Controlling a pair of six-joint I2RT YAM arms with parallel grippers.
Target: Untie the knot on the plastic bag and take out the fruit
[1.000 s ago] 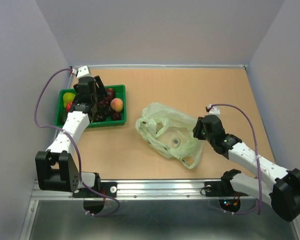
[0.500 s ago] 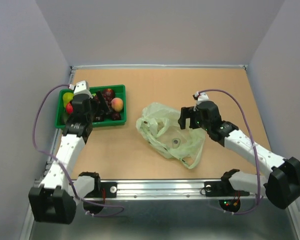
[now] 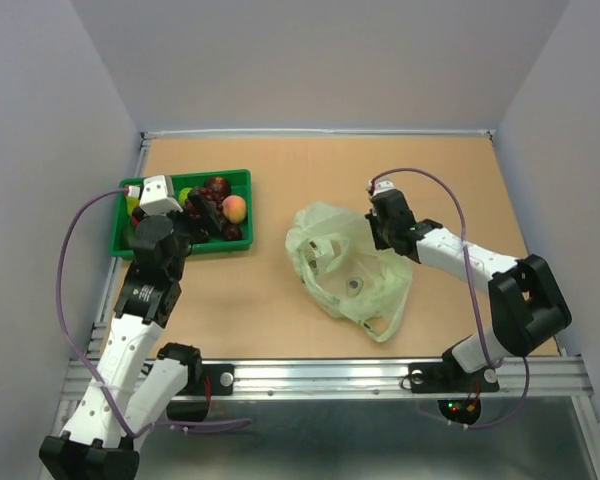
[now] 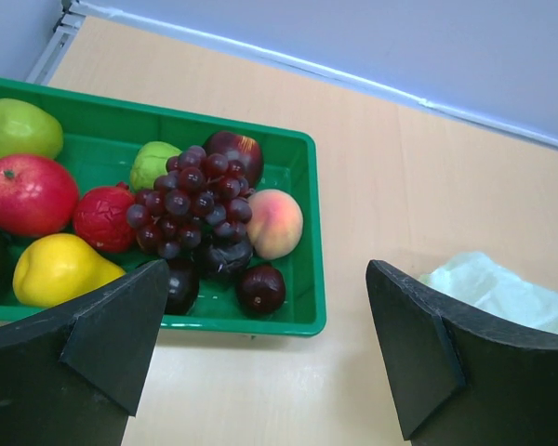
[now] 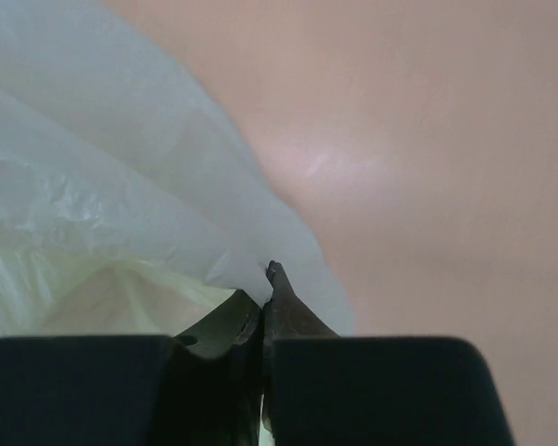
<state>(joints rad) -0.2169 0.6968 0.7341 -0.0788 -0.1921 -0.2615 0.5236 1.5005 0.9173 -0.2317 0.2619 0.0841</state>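
Observation:
The pale green plastic bag [image 3: 345, 270] lies slack mid-table, its mouth open; no tied knot shows, and a loose handle loop [image 3: 385, 322] trails toward the near edge. My right gripper [image 3: 384, 232] is at the bag's far right edge, shut on a fold of the bag film [image 5: 158, 214]; its fingertips [image 5: 272, 275] pinch it. My left gripper [image 4: 268, 311] is open and empty, above the table just in front of the green tray [image 4: 309, 242]. The fruit lies in the tray: a grape bunch [image 4: 188, 209], a lime-green fruit [image 4: 152, 163], dark purple ones [image 4: 259, 289] and a small red one [image 4: 104, 219].
The tray [image 3: 242, 178] at the far left also holds a peach [image 4: 275, 223], a yellow pear [image 4: 58, 269], a green pear [image 4: 19, 128] and a red apple [image 4: 26, 193]. A small grey round thing [image 3: 354, 285] lies inside the bag. Walls close the table's far side and both flanks.
My left gripper has drawn back from over the tray toward the near side. My right gripper has moved slightly toward the far side, to the bag's upper right edge and pinched it; the bag shifted slightly right.

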